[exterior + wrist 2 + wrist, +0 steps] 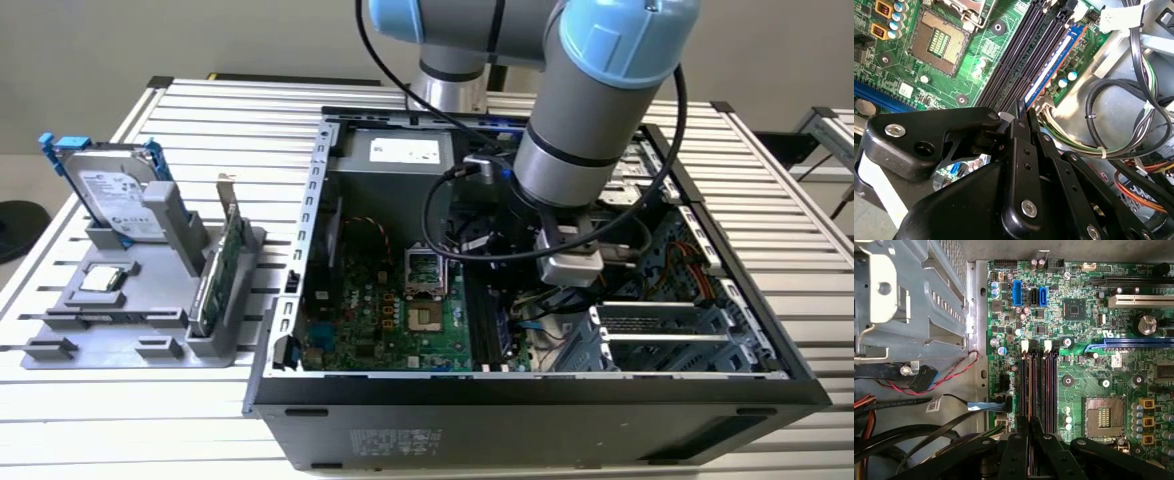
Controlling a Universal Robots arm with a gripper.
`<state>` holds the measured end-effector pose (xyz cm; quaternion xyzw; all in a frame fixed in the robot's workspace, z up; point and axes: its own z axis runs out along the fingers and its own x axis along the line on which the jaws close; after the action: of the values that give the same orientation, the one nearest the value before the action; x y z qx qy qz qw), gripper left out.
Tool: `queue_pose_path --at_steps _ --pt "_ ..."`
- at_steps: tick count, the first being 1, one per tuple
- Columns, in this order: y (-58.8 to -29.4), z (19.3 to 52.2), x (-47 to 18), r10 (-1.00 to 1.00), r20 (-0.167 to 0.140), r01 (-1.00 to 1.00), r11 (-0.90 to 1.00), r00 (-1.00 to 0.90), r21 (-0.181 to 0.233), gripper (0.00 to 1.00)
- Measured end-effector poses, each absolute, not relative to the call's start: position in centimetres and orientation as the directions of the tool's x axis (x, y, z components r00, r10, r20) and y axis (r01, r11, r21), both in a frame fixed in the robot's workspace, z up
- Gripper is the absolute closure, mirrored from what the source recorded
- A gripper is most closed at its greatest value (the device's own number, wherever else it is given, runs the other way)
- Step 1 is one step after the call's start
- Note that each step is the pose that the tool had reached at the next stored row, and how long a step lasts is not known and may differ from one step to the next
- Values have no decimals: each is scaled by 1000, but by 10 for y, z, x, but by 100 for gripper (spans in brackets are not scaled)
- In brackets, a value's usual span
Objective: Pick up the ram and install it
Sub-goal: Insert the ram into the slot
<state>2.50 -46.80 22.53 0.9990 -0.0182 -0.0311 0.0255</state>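
Arm reaches down into the open black computer case [534,385] in the exterior view, gripper [577,268] low over the green motherboard [387,320]. Second wrist view: long thin blue ram stick [1054,65] stands in the outermost memory slot, black fingers [1021,117] nearly closed around its near end, apparently for seating. First wrist view: fingertips [1030,424] sit over the slots.

Even, bright room light falls on the slatted counter [787,250]; the open case [534,400] sits shadowed inside. In the second wrist view, glare glints off the motherboard [974,65], and the near black tool [1024,112] looks soft.
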Motion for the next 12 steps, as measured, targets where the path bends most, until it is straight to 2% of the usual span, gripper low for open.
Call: queue_pose_path --at_steps 12 --pt "-468 221 25 -38 -61 -35 -998 997 52 100"
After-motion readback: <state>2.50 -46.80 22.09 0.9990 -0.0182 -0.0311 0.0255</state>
